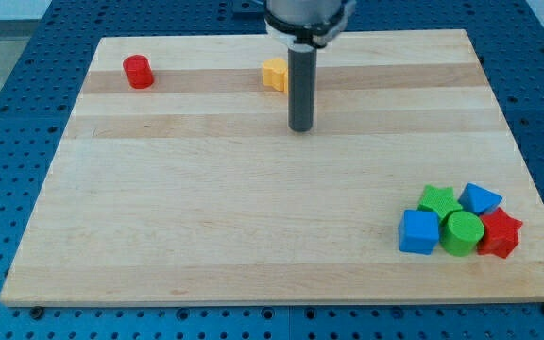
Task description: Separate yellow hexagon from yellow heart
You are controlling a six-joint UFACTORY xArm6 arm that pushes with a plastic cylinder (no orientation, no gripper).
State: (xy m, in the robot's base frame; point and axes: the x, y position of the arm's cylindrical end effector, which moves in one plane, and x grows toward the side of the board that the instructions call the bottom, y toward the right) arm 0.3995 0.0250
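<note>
Yellow block (274,73) near the view's top, partly hidden behind my rod.

From here I can see only one yellow piece, its shape unclear, so I cannot tell hexagon from heart. My tip (300,128) rests on the wooden board (253,227) just below and to the right of that yellow block; whether the rod's shaft touches it I cannot tell. The rod has no jaws to open or close. A red cylinder (139,72) sits well apart at upper left. At lower right huddle a blue cube (418,232), green star (438,200), green cylinder (462,233), blue block (481,199) and red star (501,233).
</note>
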